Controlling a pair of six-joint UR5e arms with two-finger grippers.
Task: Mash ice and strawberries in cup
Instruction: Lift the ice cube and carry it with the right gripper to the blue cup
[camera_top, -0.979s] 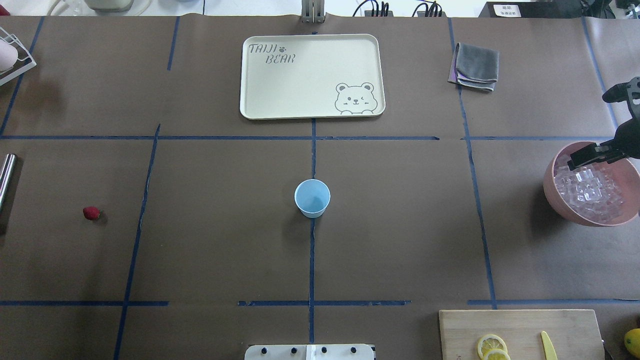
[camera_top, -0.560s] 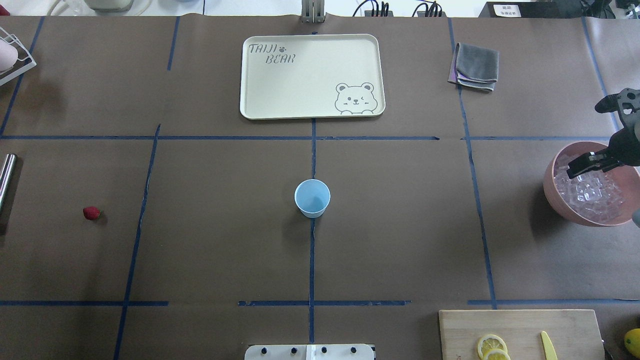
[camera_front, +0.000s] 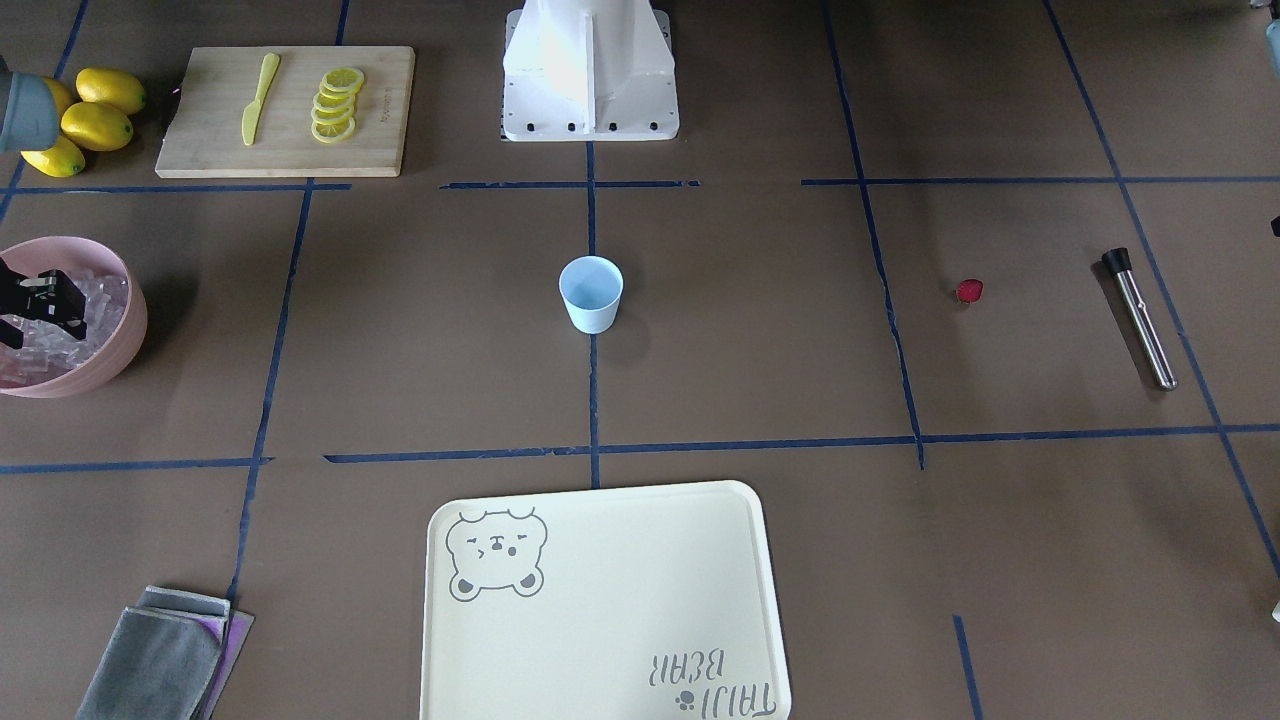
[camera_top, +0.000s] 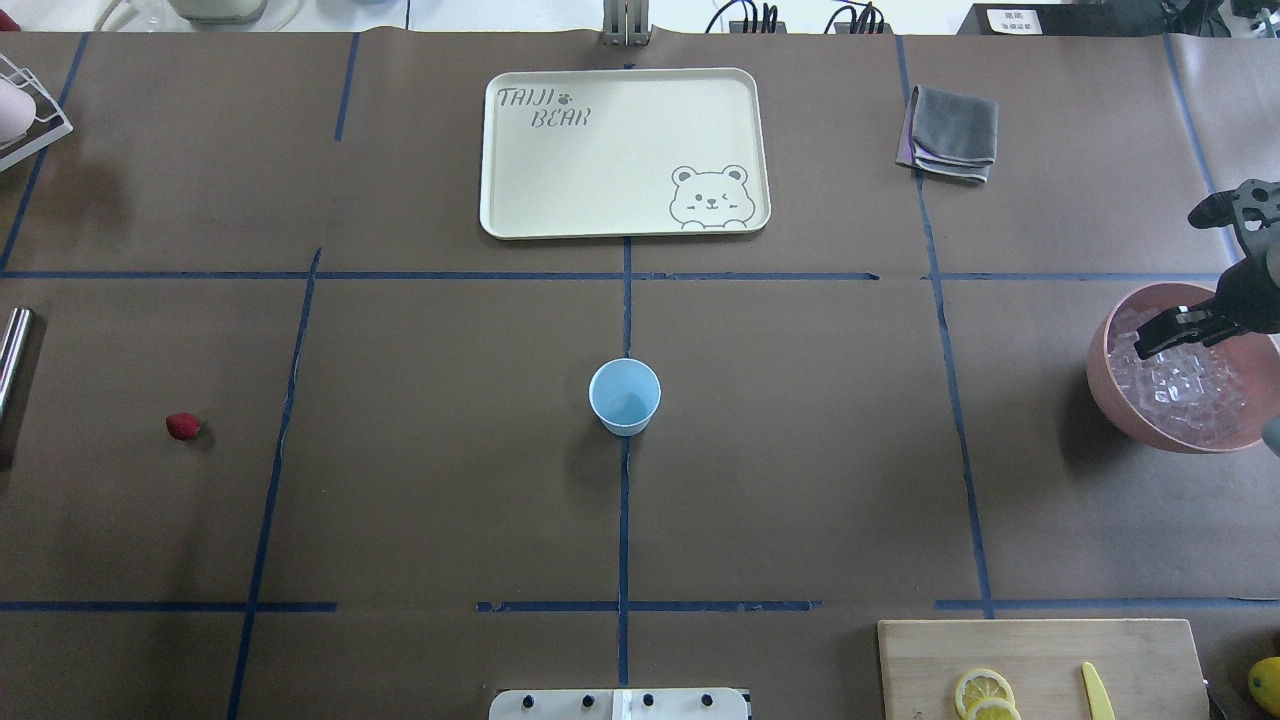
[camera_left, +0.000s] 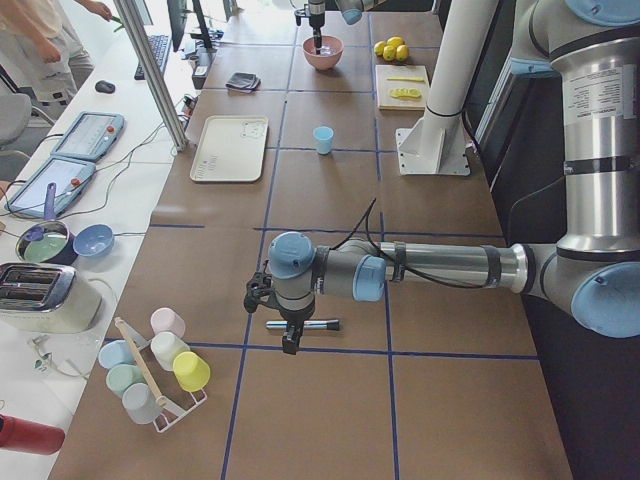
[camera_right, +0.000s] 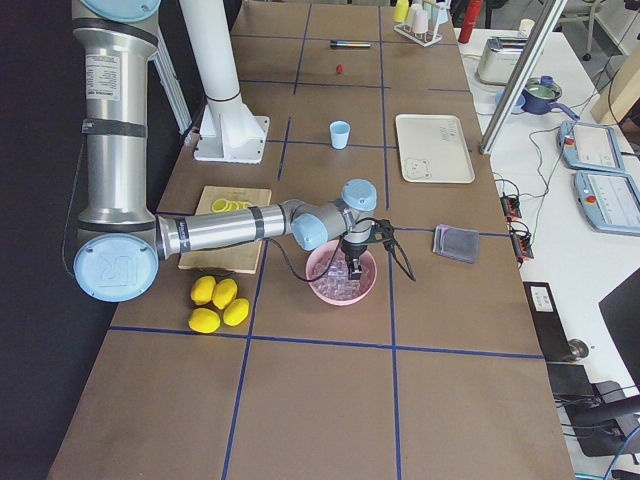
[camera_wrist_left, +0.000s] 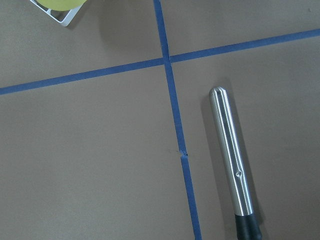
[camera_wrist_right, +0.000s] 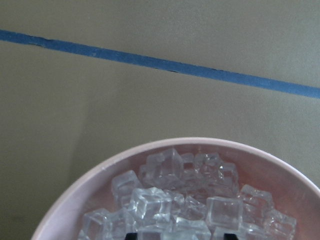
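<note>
The pale blue cup (camera_top: 625, 395) stands upright at the table's middle, with nothing visible inside; it also shows in the front view (camera_front: 590, 290). The red strawberry (camera_top: 182, 427) lies alone at the left. Clear ice cubes (camera_wrist_right: 170, 200) fill a pink bowl (camera_top: 1100, 380) at the right edge. My right gripper (camera_top: 1162, 335) hangs low over the ice, jaws apart, holding nothing that I can see. My left gripper (camera_left: 290, 342) hovers over a steel muddler (camera_wrist_left: 230, 150) at the far left; I cannot tell whether it is open or shut.
A cream bear tray (camera_top: 560, 180) lies at the back centre and a grey cloth (camera_top: 955, 132) at the back right. A cutting board (camera_top: 1040, 650) with lemon slices and a yellow knife sits front right, whole lemons (camera_front: 90, 125) beside it. A rack of cups (camera_left: 160, 365) stands far left.
My right gripper has sunk a little lower over the ice in the bowl, mostly in the first half second. The cup, the strawberry and the muddler have not moved.
</note>
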